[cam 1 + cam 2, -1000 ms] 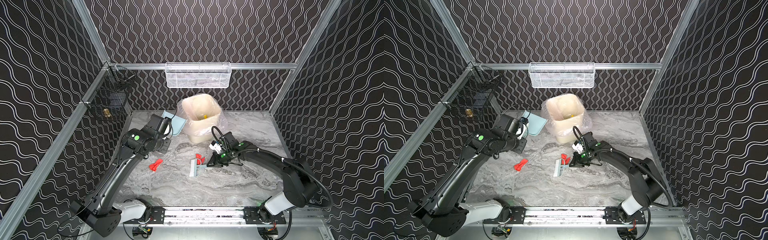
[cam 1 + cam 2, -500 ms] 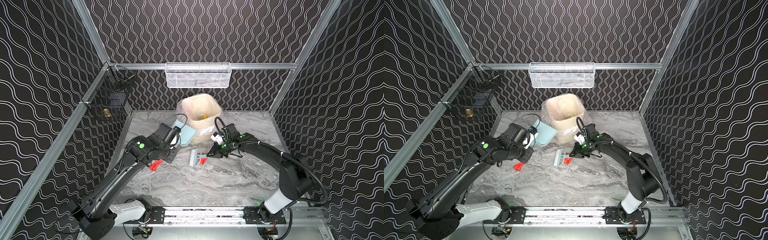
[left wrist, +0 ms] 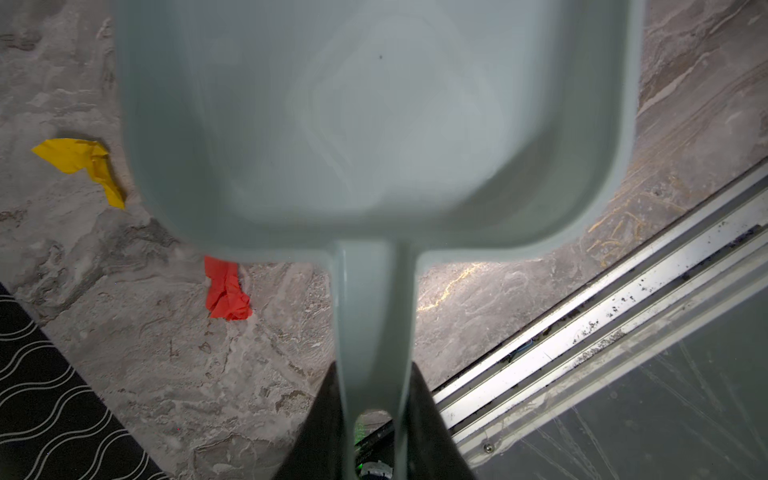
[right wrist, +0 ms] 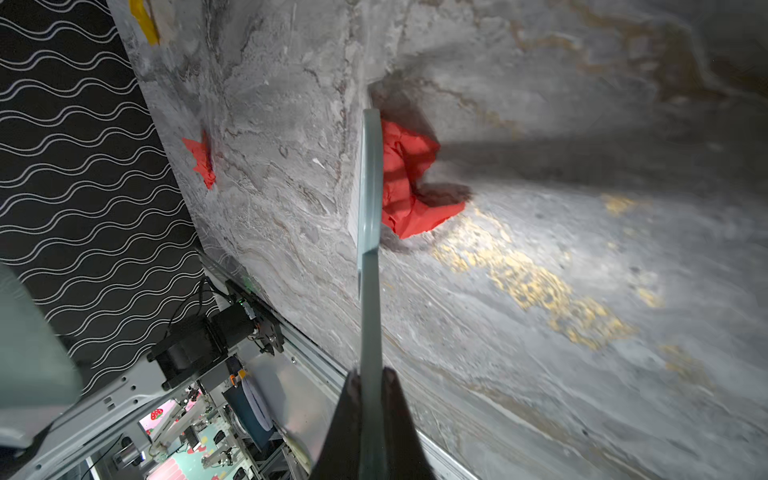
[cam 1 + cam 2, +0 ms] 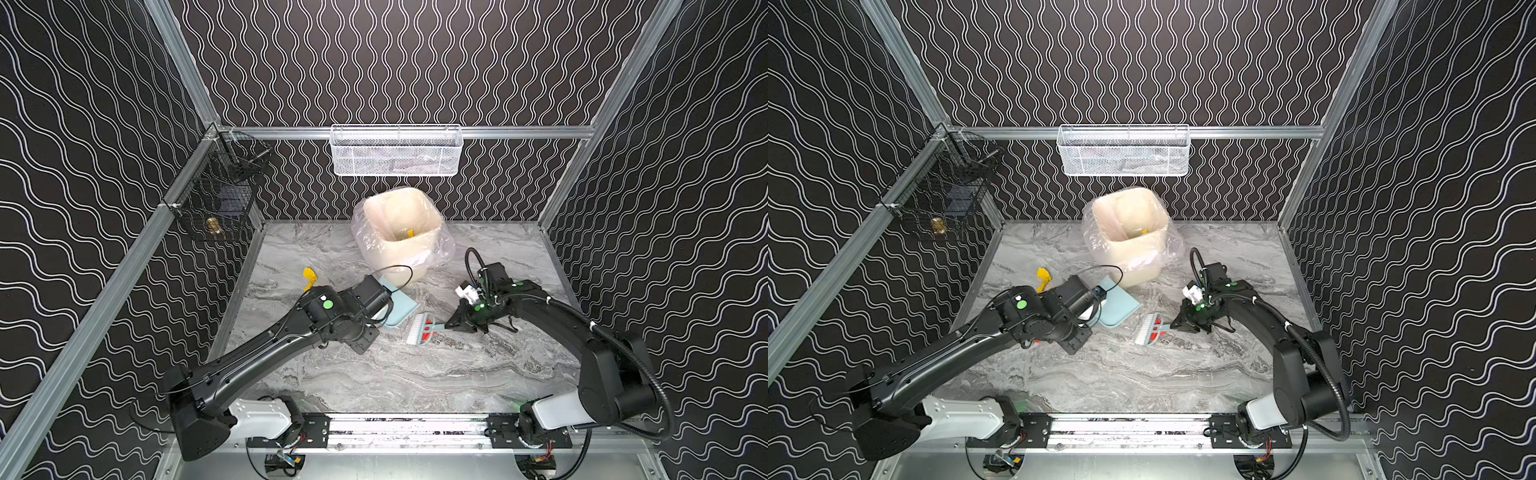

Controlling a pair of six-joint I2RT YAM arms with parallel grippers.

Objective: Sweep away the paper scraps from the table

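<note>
I count three loose paper scraps on the grey-and-white marble surface (image 5: 415, 374). A crumpled red paper scrap (image 4: 409, 183) sits pressed against the head of the pale blue brush with white bristles (image 5: 415, 332). A smaller creased red scrap (image 3: 226, 291) lies under my left arm, which hides nearly all of it in the top views. A twisted yellow scrap (image 5: 309, 277) lies toward the left wall, just behind my left arm's wrist. One more yellow piece (image 5: 410, 232) shows inside the cream bin lined with a clear plastic bag (image 5: 401, 237), which stands at the back of the surface. My left claw (image 3: 376, 374) is clamped on the dustpan's handle, and my right claw (image 4: 370, 376) is clamped on the brush's thin handle. In both top views the brush sits just beside the dustpan, between the arms; I cannot tell whether the pan touches the marble. Aluminium rails (image 5: 407, 428) edge the surface, and black wavy-lined walls (image 5: 395, 62) close it in. A white mesh basket (image 5: 396, 151) hangs on the back rail and a black wire basket (image 5: 220, 195) in the left corner.
</note>
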